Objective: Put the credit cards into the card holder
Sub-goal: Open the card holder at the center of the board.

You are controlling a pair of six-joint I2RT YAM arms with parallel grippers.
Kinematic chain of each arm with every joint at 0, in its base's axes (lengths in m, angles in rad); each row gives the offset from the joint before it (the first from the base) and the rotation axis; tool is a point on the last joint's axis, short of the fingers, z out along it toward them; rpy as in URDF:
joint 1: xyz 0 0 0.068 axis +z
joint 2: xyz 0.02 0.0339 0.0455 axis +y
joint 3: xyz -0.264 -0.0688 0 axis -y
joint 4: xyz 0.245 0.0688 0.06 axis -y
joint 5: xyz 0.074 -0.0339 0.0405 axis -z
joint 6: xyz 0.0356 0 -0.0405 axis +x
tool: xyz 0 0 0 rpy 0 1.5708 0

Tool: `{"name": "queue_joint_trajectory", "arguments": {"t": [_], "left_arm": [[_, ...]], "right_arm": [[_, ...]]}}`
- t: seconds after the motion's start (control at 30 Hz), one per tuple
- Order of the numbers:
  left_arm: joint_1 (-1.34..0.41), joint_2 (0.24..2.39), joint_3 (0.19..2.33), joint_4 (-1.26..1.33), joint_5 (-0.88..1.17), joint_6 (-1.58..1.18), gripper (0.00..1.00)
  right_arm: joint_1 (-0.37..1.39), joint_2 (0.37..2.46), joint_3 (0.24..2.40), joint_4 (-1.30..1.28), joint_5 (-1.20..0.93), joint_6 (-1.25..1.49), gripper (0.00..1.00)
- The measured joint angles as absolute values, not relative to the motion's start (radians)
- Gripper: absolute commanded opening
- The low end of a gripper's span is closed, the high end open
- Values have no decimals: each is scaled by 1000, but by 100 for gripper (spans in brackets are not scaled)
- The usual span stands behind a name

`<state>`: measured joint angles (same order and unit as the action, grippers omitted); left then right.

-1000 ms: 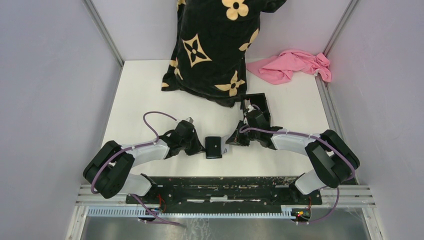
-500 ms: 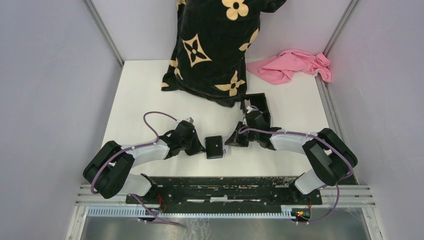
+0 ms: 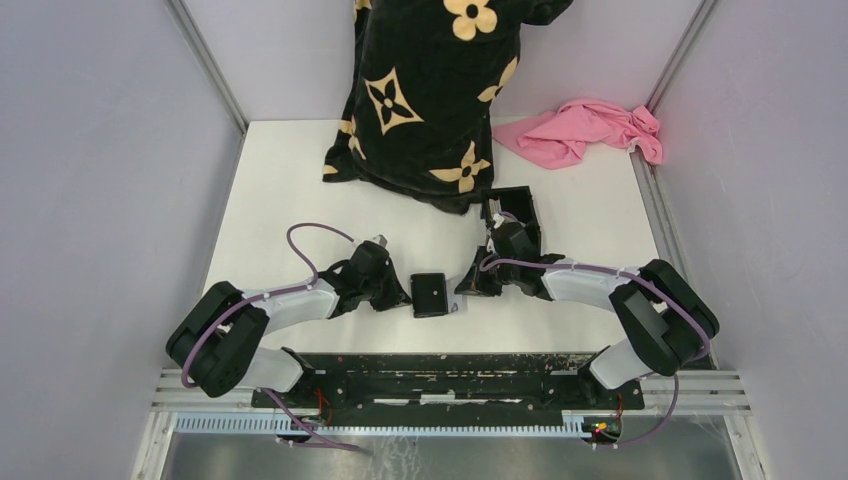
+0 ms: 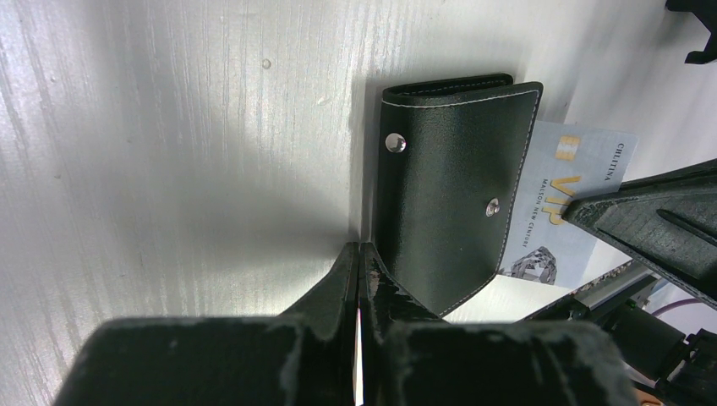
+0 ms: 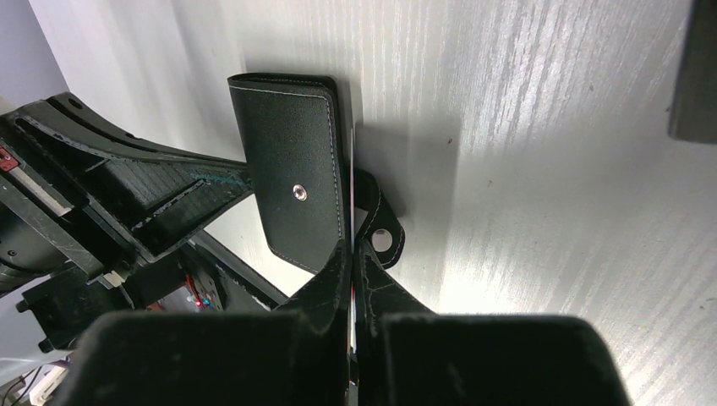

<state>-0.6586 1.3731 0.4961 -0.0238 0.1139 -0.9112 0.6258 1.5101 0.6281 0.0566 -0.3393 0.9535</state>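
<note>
One card holder [image 3: 430, 294]: black, folded shut, flat on the white table [image 3: 290, 190] toward the near edge, between the two grippers. Two metal studs [image 4: 492, 205] counted on it from the left wrist view.

One grey card [image 4: 568, 199] with "VIP" lettering, part of it sticking out from the holder's side toward the right arm. Unclear whether tucked inside or lying underneath. Only this one card counted.

Left gripper [image 4: 358, 264]: pressed closed, tips touching the holder's corner, nothing visibly pinched.

Right gripper [image 5: 350, 258]: closed, with a thin pale card edge running straight into the seam between the fingers. Pinching the grey card edge-on, tips just beside the holder.

Further back:
- one black tray [image 3: 517, 200], partly hidden behind the right wrist
- one black cloth [image 3: 420, 90] with beige flowers
- one pink cloth [image 3: 585, 128] at the far right corner
</note>
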Motion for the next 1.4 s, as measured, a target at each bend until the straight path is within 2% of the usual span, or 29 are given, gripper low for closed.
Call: {"name": "queue_joint_trajectory", "arguments": {"t": [1.4], "left_arm": [[-659, 1381, 496, -12, 115, -912, 3]], "right_arm": [[626, 1540, 654, 77, -359, 937, 1]]}}
